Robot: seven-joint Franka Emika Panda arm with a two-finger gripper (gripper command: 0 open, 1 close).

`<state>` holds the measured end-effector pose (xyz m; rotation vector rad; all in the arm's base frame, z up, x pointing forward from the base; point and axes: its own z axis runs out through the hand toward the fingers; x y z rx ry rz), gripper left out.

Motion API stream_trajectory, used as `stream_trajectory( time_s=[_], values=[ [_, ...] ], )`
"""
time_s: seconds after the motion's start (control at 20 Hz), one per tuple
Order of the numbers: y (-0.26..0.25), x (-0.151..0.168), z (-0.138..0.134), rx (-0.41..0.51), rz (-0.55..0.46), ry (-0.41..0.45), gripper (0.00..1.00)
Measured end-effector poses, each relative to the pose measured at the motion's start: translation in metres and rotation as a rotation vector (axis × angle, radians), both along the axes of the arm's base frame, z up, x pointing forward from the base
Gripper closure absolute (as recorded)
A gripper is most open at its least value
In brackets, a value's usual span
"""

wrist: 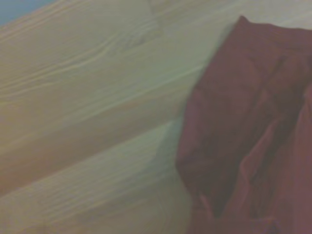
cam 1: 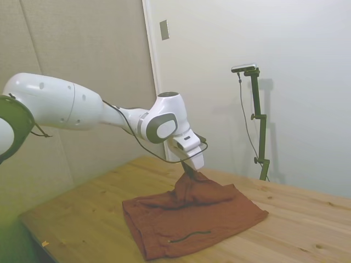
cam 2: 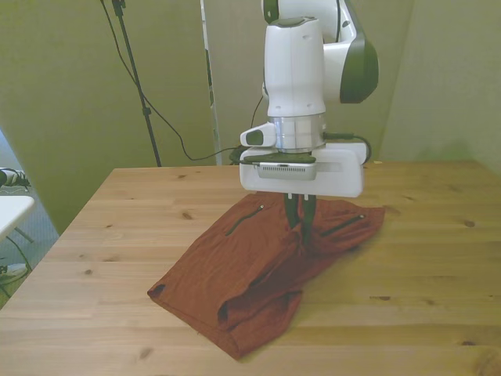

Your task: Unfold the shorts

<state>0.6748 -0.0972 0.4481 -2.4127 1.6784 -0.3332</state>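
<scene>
We see the gripper (cam 2: 300, 222) with its dark fingers drawn nearly together, pinching a raised fold of the rust-coloured shorts (cam 2: 258, 266). The cloth peaks at the fingertips and spreads below and around them across the wooden table (cam 2: 94, 258). We find no legible writing.
</scene>
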Motion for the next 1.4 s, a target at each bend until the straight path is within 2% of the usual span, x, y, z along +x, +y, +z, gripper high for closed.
stream_trajectory(
  time_s=[0.4, 0.7, 1.0, 1.05, 1.25, 1.4],
  values=[
    [0.062, 0.041, 0.001, -0.009, 0.098, -0.046, 1.00],
    [0.118, 0.046, -0.006, -0.015, 0.190, -0.040, 1.00],
    [0.142, 0.050, -0.010, -0.015, 0.241, -0.042, 1.00],
    [0.146, 0.050, -0.013, -0.015, 0.247, -0.039, 0.00],
    [0.157, 0.051, -0.021, -0.018, 0.263, -0.027, 0.00],
    [0.159, 0.054, -0.010, -0.020, 0.265, -0.050, 0.00]
  ],
)
